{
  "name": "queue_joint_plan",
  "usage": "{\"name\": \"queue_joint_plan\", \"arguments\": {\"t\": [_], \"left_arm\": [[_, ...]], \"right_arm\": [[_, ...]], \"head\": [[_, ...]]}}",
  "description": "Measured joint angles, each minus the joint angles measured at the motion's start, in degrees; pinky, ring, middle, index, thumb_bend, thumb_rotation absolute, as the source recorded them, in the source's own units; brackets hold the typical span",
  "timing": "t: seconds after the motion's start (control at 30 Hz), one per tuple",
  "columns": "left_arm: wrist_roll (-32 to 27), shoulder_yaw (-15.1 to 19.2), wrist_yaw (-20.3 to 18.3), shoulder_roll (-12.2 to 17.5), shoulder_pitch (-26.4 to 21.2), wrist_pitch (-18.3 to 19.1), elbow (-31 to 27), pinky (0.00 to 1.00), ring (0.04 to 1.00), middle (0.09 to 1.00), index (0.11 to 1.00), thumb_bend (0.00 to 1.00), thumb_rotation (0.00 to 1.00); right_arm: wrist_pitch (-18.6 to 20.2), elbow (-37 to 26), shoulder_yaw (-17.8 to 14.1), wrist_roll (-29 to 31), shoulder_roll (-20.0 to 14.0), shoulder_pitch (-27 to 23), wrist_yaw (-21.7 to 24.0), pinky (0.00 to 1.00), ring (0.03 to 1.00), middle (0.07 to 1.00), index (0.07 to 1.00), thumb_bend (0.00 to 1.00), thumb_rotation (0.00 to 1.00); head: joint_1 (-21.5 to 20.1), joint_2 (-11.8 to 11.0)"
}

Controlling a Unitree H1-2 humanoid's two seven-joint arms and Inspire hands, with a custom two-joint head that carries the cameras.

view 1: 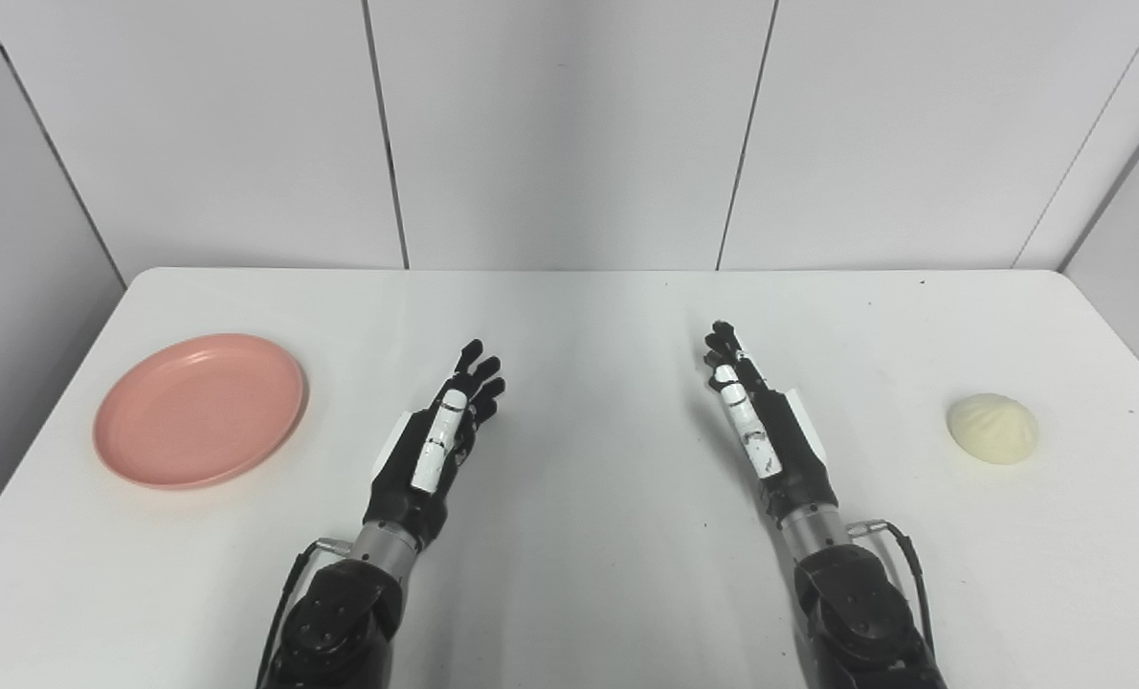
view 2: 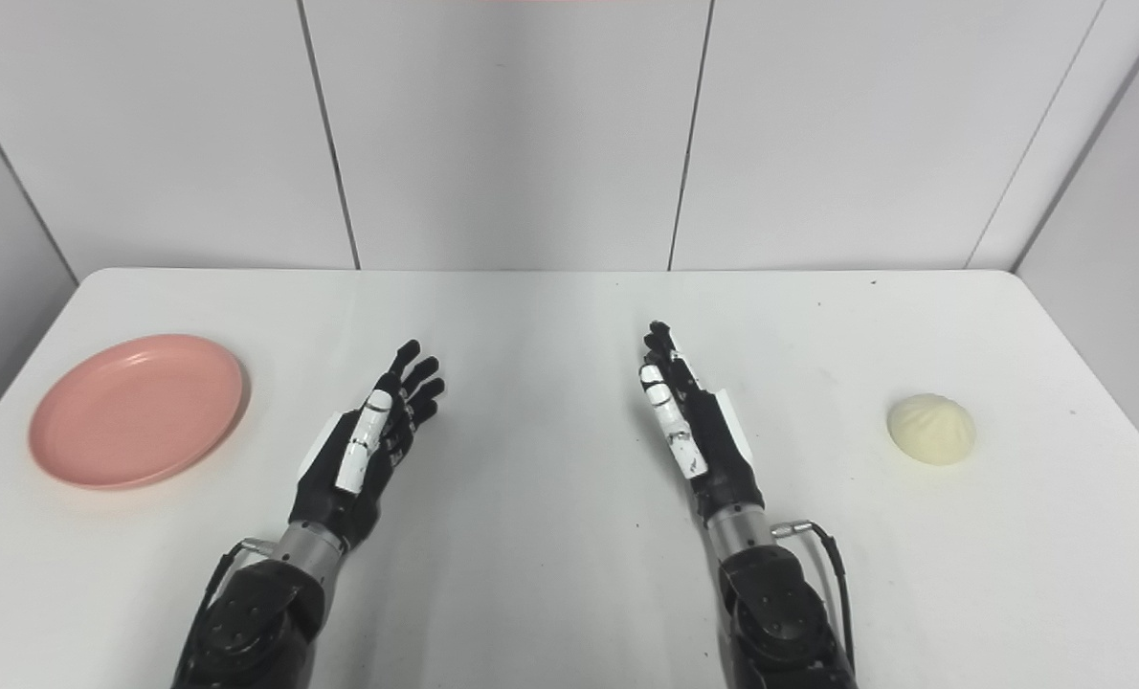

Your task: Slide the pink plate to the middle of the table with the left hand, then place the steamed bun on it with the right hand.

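A pink plate (view 1: 201,410) lies flat near the table's left edge with nothing on it. A pale steamed bun (view 1: 993,428) sits near the right edge. My left hand (view 1: 445,431) hovers left of the table's middle, fingers stretched out and apart, holding nothing, well to the right of the plate. My right hand (view 1: 756,421) is right of the middle, fingers straight and pointing away, holding nothing, and well left of the bun.
The white table (view 1: 579,316) ends at a grey panelled wall at the back. Its left and right edges run close to the plate and the bun.
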Motion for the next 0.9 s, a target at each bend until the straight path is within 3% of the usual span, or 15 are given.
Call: {"name": "queue_joint_plan", "arguments": {"t": [0.9], "left_arm": [[0.0,0.0,0.0,0.0,0.0,0.0,0.0,0.97,0.954,0.973,0.981,0.54,1.00]], "right_arm": [[0.0,0.0,0.0,-0.1,0.0,0.0,0.0,0.94,0.939,0.950,0.959,0.20,1.00]], "head": [[-0.1,0.2]]}}
